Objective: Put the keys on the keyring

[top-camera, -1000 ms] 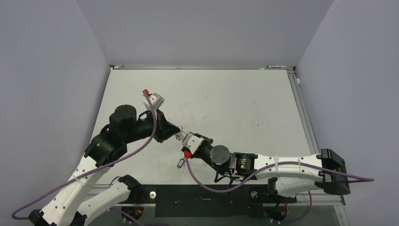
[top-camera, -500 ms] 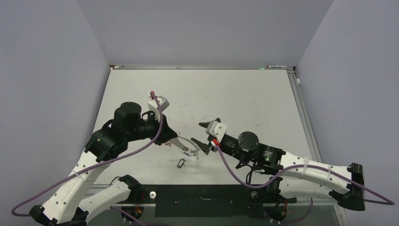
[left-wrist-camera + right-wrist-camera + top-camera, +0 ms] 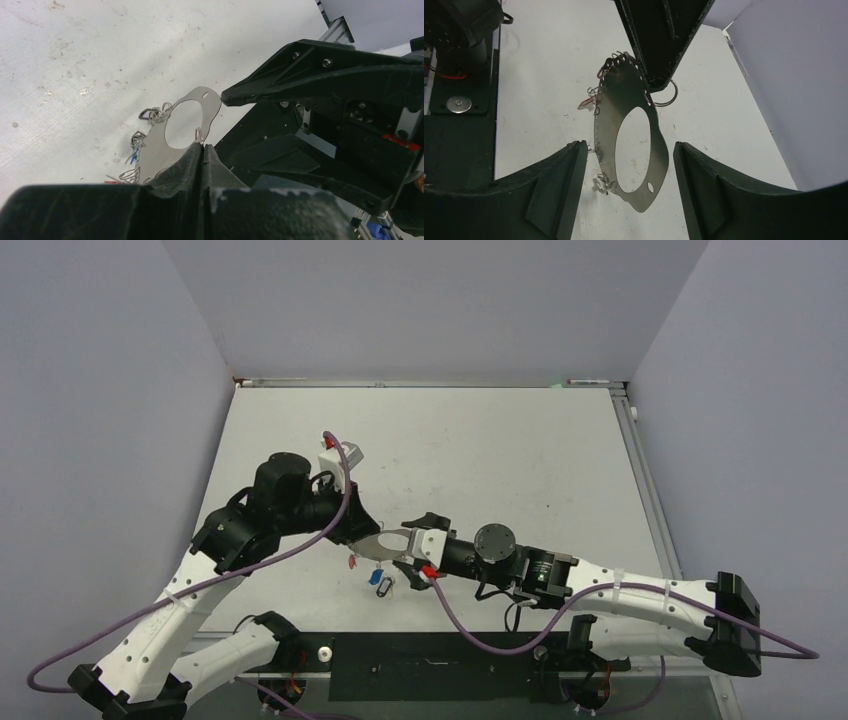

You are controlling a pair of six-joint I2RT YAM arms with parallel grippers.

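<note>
The keyring [image 3: 385,545], a thin silvery plate-like ring with an oval hole and wire bits along its rim, hangs above the table. My left gripper [image 3: 362,533] is shut on its edge [image 3: 160,145], beside a small wire loop at the fingertips [image 3: 192,152]. A red tag [image 3: 351,562] and a blue tag [image 3: 377,577] dangle from it. My right gripper [image 3: 629,145] is open, one finger either side of the keyring's free end [image 3: 621,95] without touching it. The keys [image 3: 386,586], a small dark oval loop, lie on the table just below the keyring [image 3: 145,114].
A metal rail [image 3: 640,470] borders the table's right and far edges, with grey walls close behind. A dark base plate [image 3: 430,665] runs along the near edge between the arm bases. Purple cables trail from both wrists.
My right gripper has opened, drawn back to the right, then come in again around the keyring's free end. The left gripper still holds the keyring, which now hangs lower.
</note>
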